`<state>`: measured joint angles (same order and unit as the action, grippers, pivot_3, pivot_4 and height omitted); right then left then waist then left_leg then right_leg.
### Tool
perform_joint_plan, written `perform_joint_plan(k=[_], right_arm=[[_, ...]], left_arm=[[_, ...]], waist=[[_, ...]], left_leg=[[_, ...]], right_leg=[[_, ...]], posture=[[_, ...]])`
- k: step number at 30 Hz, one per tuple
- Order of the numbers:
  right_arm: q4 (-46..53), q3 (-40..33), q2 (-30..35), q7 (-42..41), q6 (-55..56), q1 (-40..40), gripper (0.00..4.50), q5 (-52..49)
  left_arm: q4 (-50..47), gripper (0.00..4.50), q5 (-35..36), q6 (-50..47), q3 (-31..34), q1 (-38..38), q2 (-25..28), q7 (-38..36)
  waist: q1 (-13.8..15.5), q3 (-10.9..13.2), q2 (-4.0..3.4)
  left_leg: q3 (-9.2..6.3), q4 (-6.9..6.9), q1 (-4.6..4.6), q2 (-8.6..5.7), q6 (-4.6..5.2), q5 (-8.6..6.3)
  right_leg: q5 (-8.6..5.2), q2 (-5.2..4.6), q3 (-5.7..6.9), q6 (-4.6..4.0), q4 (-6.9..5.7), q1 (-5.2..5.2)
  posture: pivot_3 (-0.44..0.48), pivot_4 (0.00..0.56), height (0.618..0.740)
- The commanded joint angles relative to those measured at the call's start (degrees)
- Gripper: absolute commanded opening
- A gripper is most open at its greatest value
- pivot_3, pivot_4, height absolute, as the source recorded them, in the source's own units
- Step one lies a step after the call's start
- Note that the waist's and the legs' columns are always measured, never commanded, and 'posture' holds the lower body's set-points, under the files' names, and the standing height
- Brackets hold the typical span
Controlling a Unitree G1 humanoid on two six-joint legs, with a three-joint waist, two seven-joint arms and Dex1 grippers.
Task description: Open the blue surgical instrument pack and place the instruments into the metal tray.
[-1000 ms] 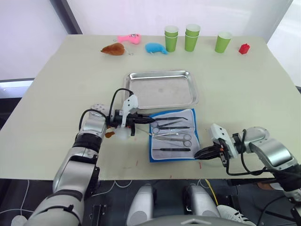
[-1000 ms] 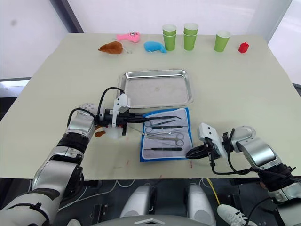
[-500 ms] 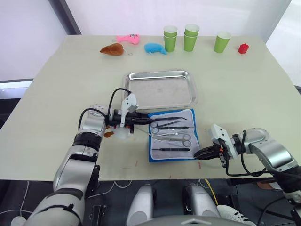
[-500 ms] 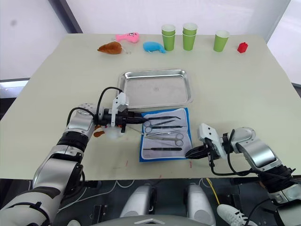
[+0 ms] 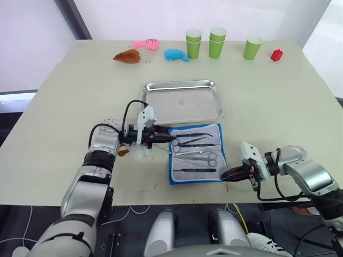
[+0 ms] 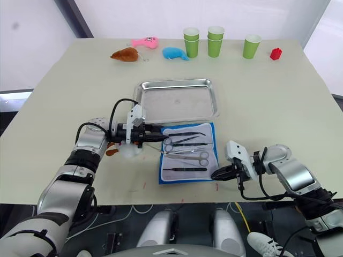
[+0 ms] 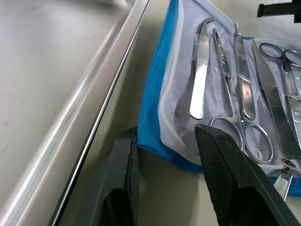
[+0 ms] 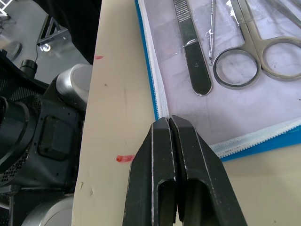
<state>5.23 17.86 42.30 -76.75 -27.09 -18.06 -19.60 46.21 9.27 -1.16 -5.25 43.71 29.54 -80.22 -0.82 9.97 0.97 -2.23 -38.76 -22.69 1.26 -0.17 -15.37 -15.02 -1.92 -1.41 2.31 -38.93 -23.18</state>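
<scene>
since a second ago your left gripper (image 5: pixel 167 138) has opened its fingers and drawn back very slightly from the open blue surgical instrument pack (image 5: pixel 197 153), while your right gripper (image 5: pixel 225 175) has stayed put at the pack's near right corner.

you see the pack lying unfolded on the desk (image 5: pixel 69 96), near its front edge and just in front of the metal tray (image 5: pixel 184 101). its pale lining faces up, with a blue border around it. the instruments (image 5: pixel 195 150) lie in a row on that lining: ring-handled scissors, forceps, tweezers and a thin dark handle. none has reached the tray, whose floor is bare.

your left gripper has its fingers spread apart, gripping nothing. in the left wrist view one finger (image 7: pixel 235 174) sits over the pack's edge by a scissor ring, and the other is beside the tray's rim.

your right gripper has its fingers pressed together. in the right wrist view their tips meet right at the pack's white zipper edge (image 8: pixel 157 101); whether they pinch it cannot be told.

along the desk's far edge stand green cups (image 5: pixel 217 42), a red block (image 5: pixel 277 55), and pink (image 5: pixel 147 44), brown (image 5: pixel 128 55) and blue plush toys (image 5: pixel 176 54).
</scene>
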Motion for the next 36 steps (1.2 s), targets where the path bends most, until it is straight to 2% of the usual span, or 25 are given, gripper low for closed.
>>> perform_joint_plan(k=[1, 2, 3, 6, 17, 25, 31, 34, 36], right_arm=[[-0.2, 0.6, 1.2, -0.4, -2.2, 1.3, 0.86, 0.3], [-0.1, 0.6, 1.3, -0.4, -2.3, 1.3, 1.19, 0.3], [0.1, 0.5, 1.3, -0.3, -2.7, 1.4, 1.84, 0.3], [0.1, 0.6, 1.3, 0.6, -2.1, 1.7, 3.15, 1.2], [1.4, -0.6, 1.7, -0.3, -5.1, 1.3, 3.15, -1.3], [3.1, -6.6, 1.2, -0.8, -4.4, 0.4, 3.15, -6.6], [3.2, -13.2, 0.2, -1.0, -3.6, -2.1, 3.15, -11.5], [0.5, -14.8, -3.1, 0.8, 1.7, -3.9, 3.15, -10.6], [-1.2, -14.7, -4.7, 0.5, 4.5, -5.0, 3.64, -9.9]], left_arm=[[0.5, 1.98, 1.2, -1.0, 1.8, -0.4, 0.7, -0.3], [0.4, 1.98, 1.6, -1.3, 2.2, -0.4, 0.8, -0.5], [0.3, 1.98, 2.0, -1.8, 2.6, -0.5, 0.9, -0.8], [0.2, 1.98, 3.0, -3.0, 3.6, -0.4, 1.4, -1.5], [-4.5, 1.98, 6.4, -8.1, 6.3, -1.9, 2.4, -3.2], [-11.1, 1.98, 10.6, -11.7, 8.6, -3.6, 3.5, -3.1], [-18.6, 1.98, 11.6, -11.4, 8.7, -4.5, 7.0, -5.3], [-22.0, 1.98, 12.1, -10.2, 8.5, -4.2, 9.2, -6.8], [-24.3, 1.98, 12.4, -9.8, 8.4, -4.4, 10.4, -7.7]], waist=[[0.0, 0.0, 0.0], [0.0, 0.0, 0.01], [-0.1, 0.0, 0.01], [-0.3, -0.1, 0.1], [-0.2, -0.1, 0.17], [0.0, 0.0, 0.19], [-0.3, 0.0, 0.18], [-0.2, 0.0, 0.19], [-0.2, 0.0, 0.19]], left_leg=[[-0.01, 0.0, 0.0, 0.0, 0.0, 0.0], [0.0, 0.0, 0.0, 0.0, 0.0, 0.0], [-0.01, 0.0, 0.0, 0.0, 0.0, 0.0], [-0.03, 0.0, 0.02, 0.02, 0.0, 0.0], [-0.04, 0.0, 0.01, 0.02, 0.0, 0.0], [-0.06, -0.01, -0.08, 0.02, 0.0, 0.0], [-0.05, -0.01, -0.12, 0.03, 0.0, 0.0], [-0.07, -0.01, -0.11, 0.04, 0.0, 0.0], [-0.06, -0.01, -0.12, 0.04, 0.0, 0.0]], right_leg=[[0.0, 0.0, 0.01, 0.0, 0.0, 0.0], [0.0, 0.0, 0.01, 0.0, 0.01, 0.0], [0.0, 0.0, 0.01, 0.0, 0.0, 0.0], [0.0, 0.04, 0.01, 0.0, -0.03, 0.0], [0.0, 0.04, 0.01, 0.0, -0.02, 0.0], [0.0, 0.01, 0.05, 0.0, 0.0, -0.03], [0.0, 0.02, 0.02, -0.01, 0.0, -0.08], [0.0, 0.03, 0.06, -0.01, -0.01, -0.07], [0.0, 0.03, 0.05, -0.01, 0.0, -0.07]], posture=[[0.0, 0.15, 0.74], [0.0, 0.15, 0.74], [0.0, 0.15, 0.74], [0.0, 0.15, 0.74], [0.0, 0.15, 0.74], [0.0, 0.15, 0.74], [0.0, 0.15, 0.74], [0.0, 0.15, 0.74], [0.0, 0.15, 0.74]])
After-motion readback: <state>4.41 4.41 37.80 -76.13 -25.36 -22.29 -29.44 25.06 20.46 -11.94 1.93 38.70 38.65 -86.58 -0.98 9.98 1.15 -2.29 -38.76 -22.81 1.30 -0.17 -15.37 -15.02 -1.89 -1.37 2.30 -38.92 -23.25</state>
